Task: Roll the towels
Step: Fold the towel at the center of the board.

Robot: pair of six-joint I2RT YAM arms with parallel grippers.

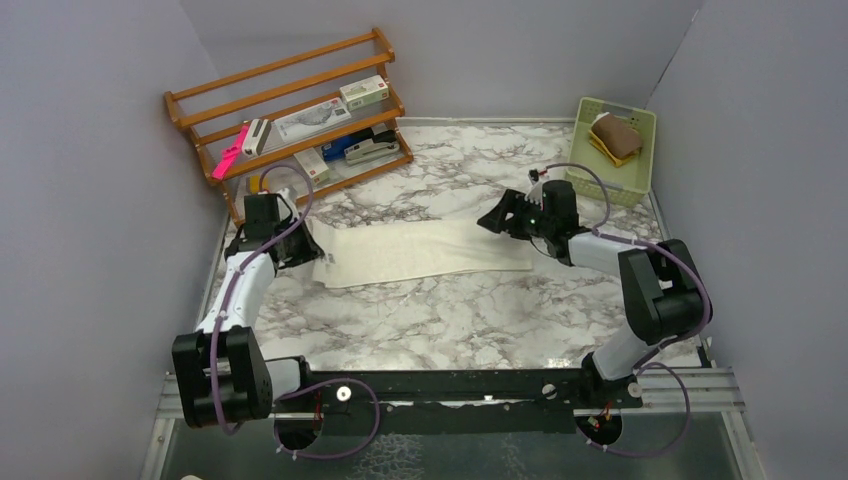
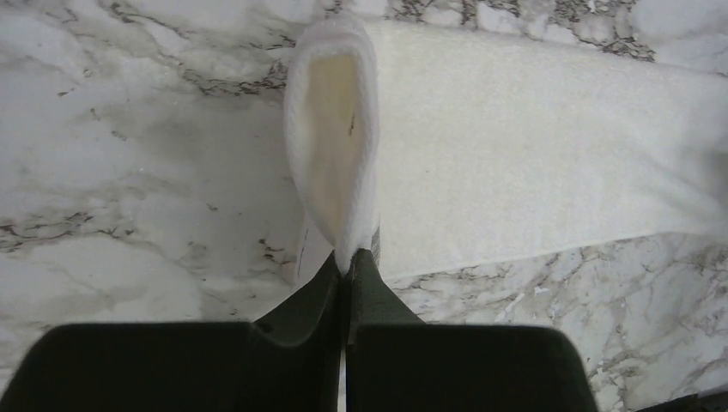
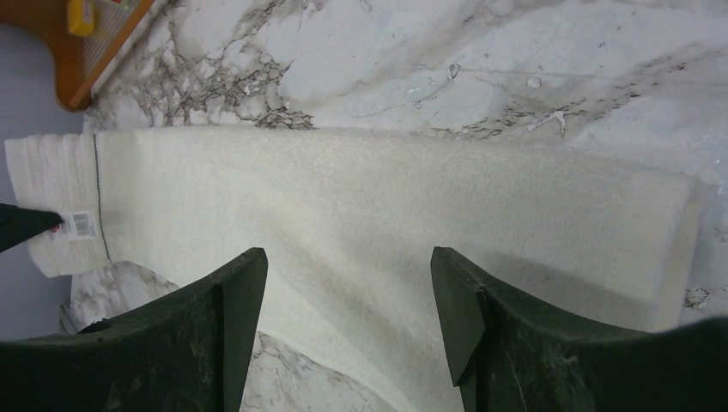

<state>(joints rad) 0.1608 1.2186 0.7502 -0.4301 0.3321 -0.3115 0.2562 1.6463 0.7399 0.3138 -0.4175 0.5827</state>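
The cream towel [image 1: 420, 252] lies folded in a long strip across the middle of the marble table. My left gripper [image 1: 308, 252] is shut on its left end; in the left wrist view the gripper [image 2: 354, 256] pinches the lifted edge, which curls up into a loop above the towel [image 2: 532, 172]. My right gripper [image 1: 497, 222] is open and empty, hovering over the towel's right end [image 3: 360, 206], fingers apart [image 3: 348, 257]. The mustard-yellow towel [image 1: 614, 137] with its brownish side sits in the pale green basket [image 1: 636, 180] at the back right.
A wooden rack [image 1: 290, 110] with boxes and a stapler stands at the back left. Grey walls enclose the table on three sides. The rack's corner shows in the right wrist view [image 3: 94, 43].
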